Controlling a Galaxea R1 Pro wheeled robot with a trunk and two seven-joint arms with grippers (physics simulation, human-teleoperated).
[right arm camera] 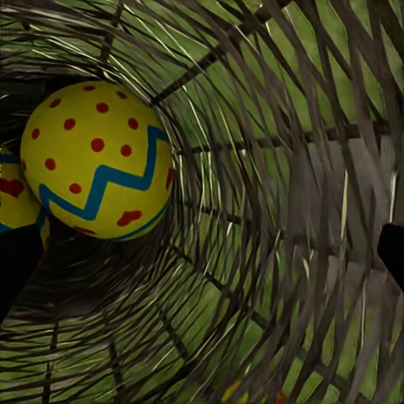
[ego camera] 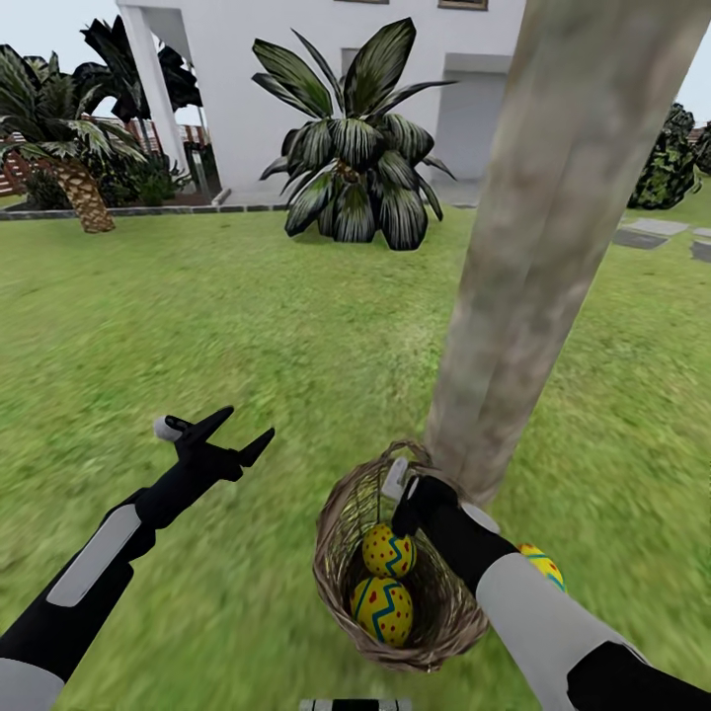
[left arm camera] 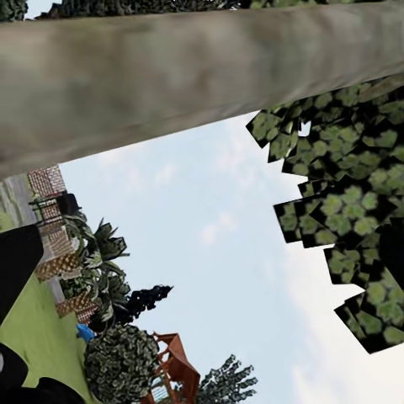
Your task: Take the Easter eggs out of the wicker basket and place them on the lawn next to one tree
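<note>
The wicker basket (ego camera: 341,553) stands upright on the lawn (ego camera: 247,326) at the foot of the thick grey-brown tree (ego camera: 533,257). Two yellow Easter eggs (ego camera: 388,551) (ego camera: 382,609) with red dots and blue zigzags sit inside it. A third egg (ego camera: 543,565) lies on the grass just outside, partly hidden by my right forearm. My right gripper (ego camera: 400,504) reaches into the basket's mouth, open, holding nothing. In the right wrist view one egg (right arm camera: 97,160) lies close beside a finger (right arm camera: 17,261), against the woven wall (right arm camera: 278,168). My left gripper (ego camera: 245,432) hovers open over the grass to the left.
A broad-leaved bush (ego camera: 355,148) and a white house (ego camera: 247,89) stand behind the lawn. A short palm (ego camera: 74,178) grows at the far left. Stepping stones (ego camera: 647,235) lie at the far right. Open grass spreads left of the tree.
</note>
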